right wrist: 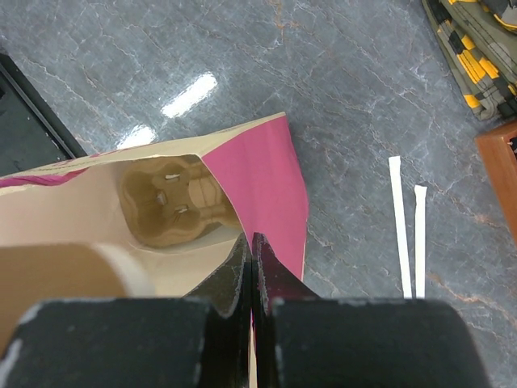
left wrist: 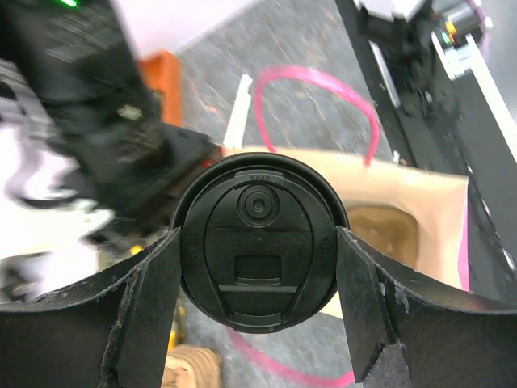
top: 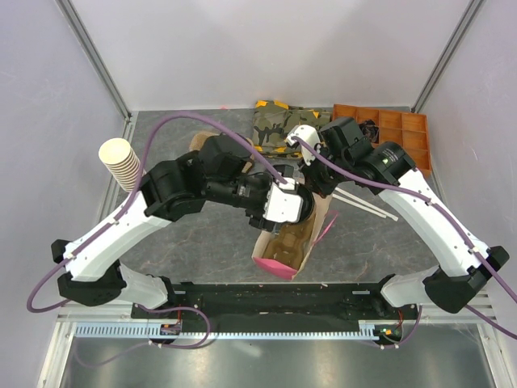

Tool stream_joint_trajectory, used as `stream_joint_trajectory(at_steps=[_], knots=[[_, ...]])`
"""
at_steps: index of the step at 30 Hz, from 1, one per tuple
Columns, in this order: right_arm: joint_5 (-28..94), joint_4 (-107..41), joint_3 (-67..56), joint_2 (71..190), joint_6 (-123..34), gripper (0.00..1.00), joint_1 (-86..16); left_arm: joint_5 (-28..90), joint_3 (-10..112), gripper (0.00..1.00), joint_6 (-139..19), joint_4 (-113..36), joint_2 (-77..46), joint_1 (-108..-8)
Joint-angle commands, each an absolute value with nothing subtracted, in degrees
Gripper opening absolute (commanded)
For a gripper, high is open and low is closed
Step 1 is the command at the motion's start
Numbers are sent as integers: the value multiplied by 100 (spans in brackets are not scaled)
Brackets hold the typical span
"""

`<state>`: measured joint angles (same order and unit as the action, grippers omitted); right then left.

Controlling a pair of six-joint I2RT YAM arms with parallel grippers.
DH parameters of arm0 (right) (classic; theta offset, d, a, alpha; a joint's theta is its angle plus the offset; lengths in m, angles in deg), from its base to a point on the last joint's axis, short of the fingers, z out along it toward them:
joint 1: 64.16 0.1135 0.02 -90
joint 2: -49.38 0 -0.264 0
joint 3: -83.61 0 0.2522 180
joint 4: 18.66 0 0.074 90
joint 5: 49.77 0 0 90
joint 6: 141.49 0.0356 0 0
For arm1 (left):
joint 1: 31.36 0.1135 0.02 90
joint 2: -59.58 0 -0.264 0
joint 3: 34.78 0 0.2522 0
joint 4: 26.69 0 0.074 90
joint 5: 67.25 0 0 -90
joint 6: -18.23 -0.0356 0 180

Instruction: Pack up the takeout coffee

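Left hand clamps the takeout coffee, one finger on each side near lid level, right above the open mouth of the paper bag. Right hand is closed tight, pinching the bag's pink rim. Cup has a round black plastic lid with sip hole and tab; its tan kraft wall shows beside the bag mouth. Probably light. The thin paper wall would dent if squeezed hard, and the lid may pop or spill if tilted. Best hold is across the body under the lid rim, with a moderate squeeze. A pulp carrier sits at the bag bottom.
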<state>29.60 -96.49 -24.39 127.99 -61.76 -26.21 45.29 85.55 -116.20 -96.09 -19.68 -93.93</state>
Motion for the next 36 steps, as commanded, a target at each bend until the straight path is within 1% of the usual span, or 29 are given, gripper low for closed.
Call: stream_joint_trajectory(at_steps=[1,11,14,18,24,27,36], knots=[[2881,-9640,-2710,12743,-6028,0,-2602,4270,8209,43,-11949,-9714,-2145,-9473],[2599,-9597,-2604,12559,-5870,0,-2602,3593,7409,43,-12161,-9126,-2180,-9675],[2468,-9579,-2517,12488,-5791,0,-2584,3550,7119,42,-12231,-8932,-2136,-9693],[2221,-9527,-2324,12427,-5747,0,-2576,3488,6522,42,-12380,-8319,-1987,-9781],[2177,-9403,-2007,12295,-5677,0,-2576,3408,6091,42,-12460,-7895,-1961,-9825],[2414,-9386,-1928,12347,-5519,0,-2576,3444,6116,42,-12486,-7816,-1820,-9904],[2405,-9289,-2033,12523,-5440,0,-2576,3655,5958,43,-12582,-7877,-1723,-9843]])
